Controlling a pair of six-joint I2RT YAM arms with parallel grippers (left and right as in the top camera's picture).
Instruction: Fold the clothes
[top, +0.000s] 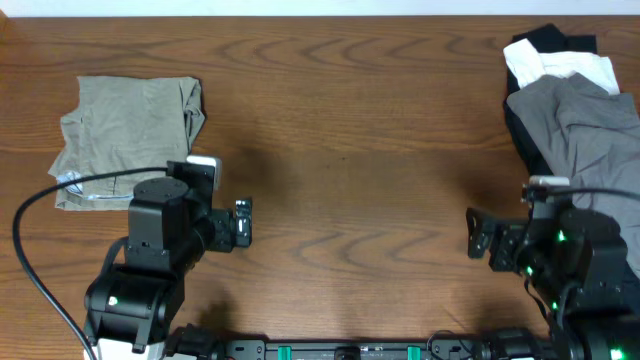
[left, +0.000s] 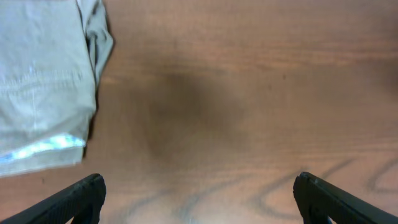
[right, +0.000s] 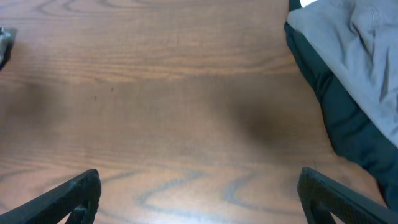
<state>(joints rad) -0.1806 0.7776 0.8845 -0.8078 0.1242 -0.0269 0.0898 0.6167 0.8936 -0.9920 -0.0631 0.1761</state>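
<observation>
While left gripper (top: 243, 221) and right gripper (top: 473, 232) gape, shorts (top: 125, 135) lie left — grey pile (top: 585, 125) right

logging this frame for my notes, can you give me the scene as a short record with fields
shorts: khaki shorts, folded compactly, far left of table
other clothes: grey garment over black garment, white garment at the far end, far right
left gripper: open, empty, above bare wood
right gripper: open, empty, near grey garment, not touching it

wood table (top: 350, 130), grey garment (top: 585, 130) over black garment (top: 560, 40), white garment (top: 560, 68)
</observation>
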